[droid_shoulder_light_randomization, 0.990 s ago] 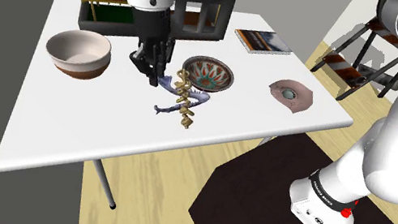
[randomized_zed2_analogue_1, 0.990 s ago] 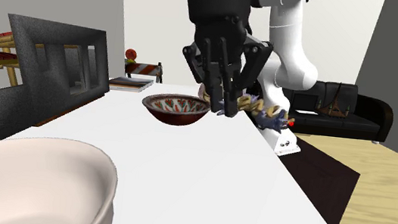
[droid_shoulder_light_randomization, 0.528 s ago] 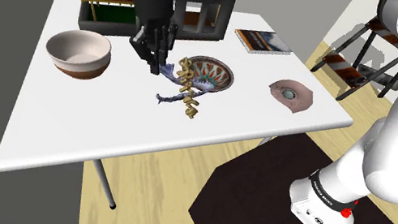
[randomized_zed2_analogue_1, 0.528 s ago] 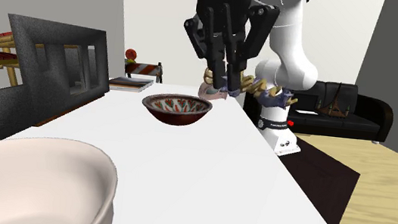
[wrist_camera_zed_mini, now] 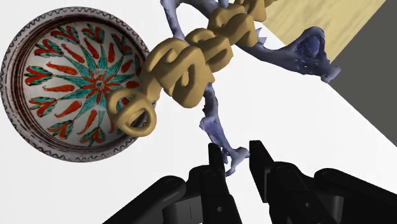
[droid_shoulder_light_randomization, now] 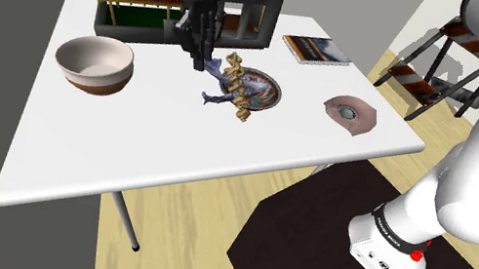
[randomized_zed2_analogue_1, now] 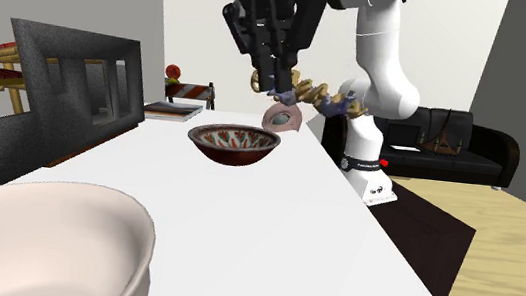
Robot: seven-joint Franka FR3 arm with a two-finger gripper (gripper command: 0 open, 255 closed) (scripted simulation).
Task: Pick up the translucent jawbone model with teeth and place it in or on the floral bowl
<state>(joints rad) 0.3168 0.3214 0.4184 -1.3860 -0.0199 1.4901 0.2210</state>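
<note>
Gripper [wrist_camera_zed_mini: 236,159] is pinching narrow on a thin bluish strut of the jawbone [wrist_camera_zed_mini: 191,63]. The jawbone is hanging clear above the table [droid_shoulder_light_randomization: 80,133], at about four o'clock of the fingertips in the shoulder view, crossing the nine o'clock rim of the bowl [droid_shoulder_light_randomization: 266,89]. Judging the carry nearly done: centring the tooth row over the bowl's middle, then lowering before letting go, slowly, since the end-grip is inviting swing. Jawbone is showing pale violet, glassy bone and a chunky tan tooth row.
</note>
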